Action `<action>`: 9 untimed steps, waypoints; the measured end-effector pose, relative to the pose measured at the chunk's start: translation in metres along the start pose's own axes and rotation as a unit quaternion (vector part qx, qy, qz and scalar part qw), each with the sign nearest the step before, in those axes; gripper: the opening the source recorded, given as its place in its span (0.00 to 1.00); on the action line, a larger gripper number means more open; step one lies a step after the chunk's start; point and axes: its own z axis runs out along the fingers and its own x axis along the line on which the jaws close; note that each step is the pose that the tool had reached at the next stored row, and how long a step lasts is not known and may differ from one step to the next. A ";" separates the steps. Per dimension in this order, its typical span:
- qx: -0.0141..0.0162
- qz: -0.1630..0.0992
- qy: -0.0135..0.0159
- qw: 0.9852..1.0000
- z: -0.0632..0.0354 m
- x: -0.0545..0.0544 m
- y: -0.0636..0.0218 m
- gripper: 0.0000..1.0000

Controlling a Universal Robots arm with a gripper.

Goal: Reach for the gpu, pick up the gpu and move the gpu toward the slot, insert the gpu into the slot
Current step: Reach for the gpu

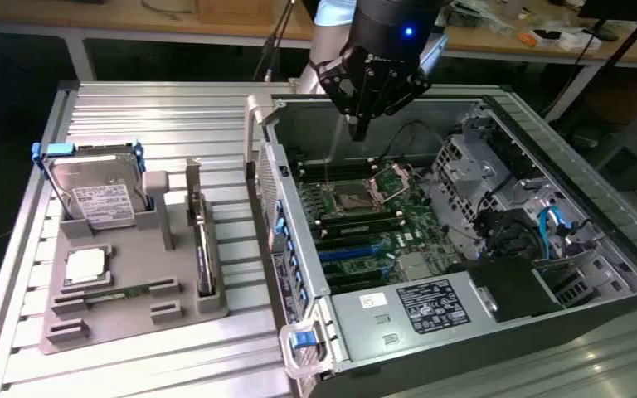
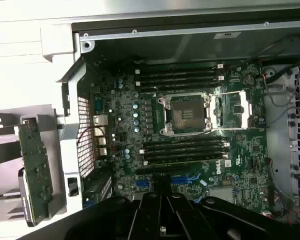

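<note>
1. Claw (image 1: 358, 131) pressed together, empty, over open case (image 1: 391, 327).
2. Gpu (image 1: 201, 257) well apart, on edge in holder (image 1: 130, 319) on surface (image 1: 163, 116).
3. Prob. light, stiff, fragile; pinch bare top edge, avoid components.

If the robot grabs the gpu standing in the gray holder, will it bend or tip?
The gpu is a thin board standing on edge, so it probably stays stiff but might tip if pushed sideways out of the holder. It looks slim, so it is likely light for its size.
</note>
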 end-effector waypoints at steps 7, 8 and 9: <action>0.000 0.000 0.000 1.000 0.0000 0.002 -0.0002 0.11; 0.000 0.000 0.000 1.000 -0.0001 0.003 -0.0002 0.11; 0.000 0.000 0.000 1.000 -0.0001 0.004 -0.0003 0.11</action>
